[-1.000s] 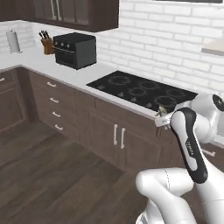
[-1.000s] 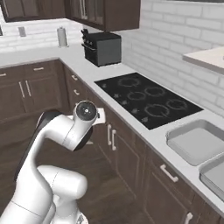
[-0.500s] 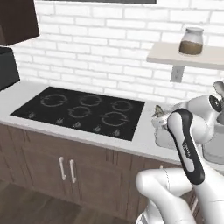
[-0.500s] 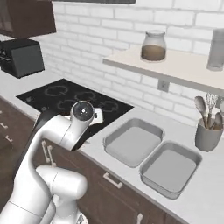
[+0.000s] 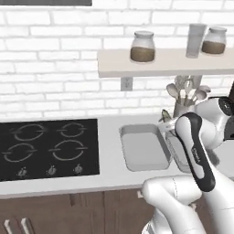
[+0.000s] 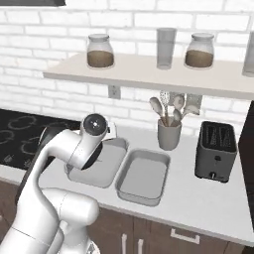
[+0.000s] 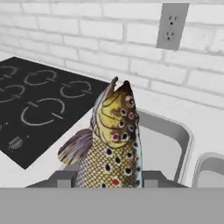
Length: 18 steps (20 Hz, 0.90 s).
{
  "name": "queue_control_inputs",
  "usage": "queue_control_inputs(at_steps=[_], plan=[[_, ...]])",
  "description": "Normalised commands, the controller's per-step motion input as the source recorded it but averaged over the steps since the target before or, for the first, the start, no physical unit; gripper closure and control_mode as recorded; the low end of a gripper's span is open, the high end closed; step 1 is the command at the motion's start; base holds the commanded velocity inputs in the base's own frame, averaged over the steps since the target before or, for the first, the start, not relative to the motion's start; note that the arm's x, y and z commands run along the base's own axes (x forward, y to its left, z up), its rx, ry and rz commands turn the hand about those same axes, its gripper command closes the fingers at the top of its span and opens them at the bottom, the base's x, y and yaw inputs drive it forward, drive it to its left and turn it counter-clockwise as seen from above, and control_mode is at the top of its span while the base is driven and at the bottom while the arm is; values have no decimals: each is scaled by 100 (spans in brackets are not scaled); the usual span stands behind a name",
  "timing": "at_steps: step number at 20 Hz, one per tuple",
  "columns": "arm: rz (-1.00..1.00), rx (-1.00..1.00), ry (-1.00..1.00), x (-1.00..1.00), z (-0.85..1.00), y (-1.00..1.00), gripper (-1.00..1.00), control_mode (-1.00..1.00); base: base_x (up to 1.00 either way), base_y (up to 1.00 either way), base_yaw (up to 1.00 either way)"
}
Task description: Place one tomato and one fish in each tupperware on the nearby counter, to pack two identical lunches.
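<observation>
fish (image 7: pixel 111 144) yellow-brown, dark and red spots; tupperware (image 6: pixel 144 176) light grey; toaster (image 6: pixel 215 151) black.

Two trays (image 6: pixel 96 166) (image 6: pixel 144 176) sit side by side at frame centre on the bench (image 6: pixel 213 203), stove (image 6: pixel 20 136) left, toaster (image 6: pixel 214 151) right.

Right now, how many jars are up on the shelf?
2 in the left base view, 2 brown-filled ones in the right base view: a jar at the shelf's left end and another jar past the tall cup. More may sit beyond the picture's right edge.
</observation>
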Motion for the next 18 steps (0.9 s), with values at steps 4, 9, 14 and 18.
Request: queue_control_inputs(at_steps=[4, 9, 14, 18], plan=[[0, 0, 0, 0, 0, 0, 100, 100, 25, -2, -76], [0, 0, 0, 0, 0, 0, 100, 100, 38, 59, -40], [-3, -4, 8, 42, -42, 58, 100, -100, 0, 0, 0], [-4, 0, 15, 65, -74, 77, 100, -100, 0, 0, 0]])
